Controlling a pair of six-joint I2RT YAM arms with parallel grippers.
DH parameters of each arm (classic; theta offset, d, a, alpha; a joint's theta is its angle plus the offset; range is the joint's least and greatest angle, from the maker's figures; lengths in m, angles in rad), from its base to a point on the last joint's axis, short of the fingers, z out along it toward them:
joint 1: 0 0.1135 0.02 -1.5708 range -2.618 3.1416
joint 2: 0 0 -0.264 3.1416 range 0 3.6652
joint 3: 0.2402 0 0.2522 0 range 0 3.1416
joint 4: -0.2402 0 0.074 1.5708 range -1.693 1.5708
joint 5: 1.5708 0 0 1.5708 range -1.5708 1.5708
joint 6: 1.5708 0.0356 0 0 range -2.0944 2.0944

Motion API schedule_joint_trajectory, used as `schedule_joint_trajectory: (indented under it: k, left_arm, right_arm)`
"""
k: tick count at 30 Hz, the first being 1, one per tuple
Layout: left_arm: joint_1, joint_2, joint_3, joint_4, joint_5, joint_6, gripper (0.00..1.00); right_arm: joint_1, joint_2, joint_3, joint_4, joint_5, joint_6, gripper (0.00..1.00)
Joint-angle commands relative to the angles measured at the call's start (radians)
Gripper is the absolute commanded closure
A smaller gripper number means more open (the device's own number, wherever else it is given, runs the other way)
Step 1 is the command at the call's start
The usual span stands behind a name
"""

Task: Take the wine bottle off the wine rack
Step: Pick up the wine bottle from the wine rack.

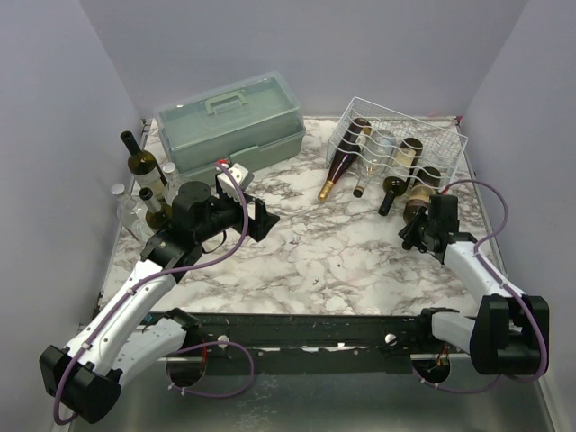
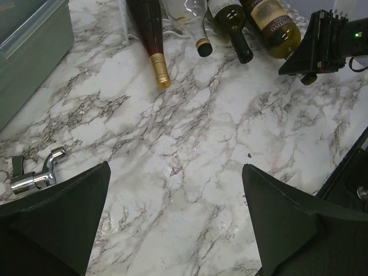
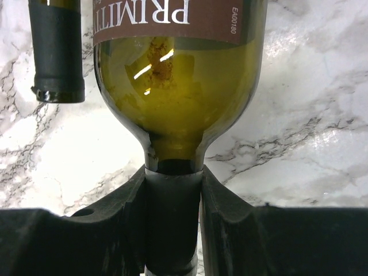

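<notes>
The white wire wine rack (image 1: 450,144) stands at the back right with several bottles lying in it, necks toward me. The rightmost wine bottle (image 1: 420,200) is olive green with a brown label (image 3: 178,86). My right gripper (image 3: 172,184) is shut on its black-capped neck, just below the shoulder; the top view shows this gripper (image 1: 421,230) in front of the rack. The left wrist view shows the same bottle (image 2: 276,26) and the right gripper (image 2: 319,49) at the top right. My left gripper (image 2: 175,172) hangs open over bare marble, well left of the rack (image 1: 261,219).
A grey-green toolbox (image 1: 229,126) stands at the back left. A cluster of upright bottles (image 1: 148,184) fills the left edge. A dark red bottle with a gold cap (image 2: 154,43) lies at the rack's left end, and a black-capped neighbour neck (image 3: 56,52) lies beside the held bottle. A small metal fitting (image 2: 37,175) lies on the marble.
</notes>
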Motion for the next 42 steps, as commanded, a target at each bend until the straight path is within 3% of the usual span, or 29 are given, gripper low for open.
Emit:
schedule_joint_trajectory:
  k: [1,9,15,19,28,42]
  left_arm:
    - [-0.005,-0.001,0.003,-0.006,-0.023,0.017,0.01]
    - [-0.005,0.0,0.003,-0.008,-0.034,0.024,0.01]
    - [-0.005,0.005,0.0,-0.011,-0.044,0.031,0.01]
    - [-0.005,0.012,0.002,-0.012,-0.051,0.035,0.01]
    - [-0.005,0.023,0.002,-0.015,-0.052,0.047,0.01]
    - [-0.005,0.037,0.003,-0.015,-0.033,0.052,0.01]
  right_arm:
    - [0.011,-0.032,-0.008,0.007,-0.173,-0.046,1.0]
    - [0.006,-0.025,0.013,-0.091,-0.205,0.074,1.0]
    - [0.002,-0.001,0.107,-0.235,-0.032,0.177,1.0]
    - [0.001,0.001,0.129,-0.296,-0.016,0.192,1.0]
    - [0.002,-0.011,0.178,-0.417,-0.087,0.185,1.0]
    - [0.002,-0.166,0.161,-0.525,-0.17,0.24,1.0]
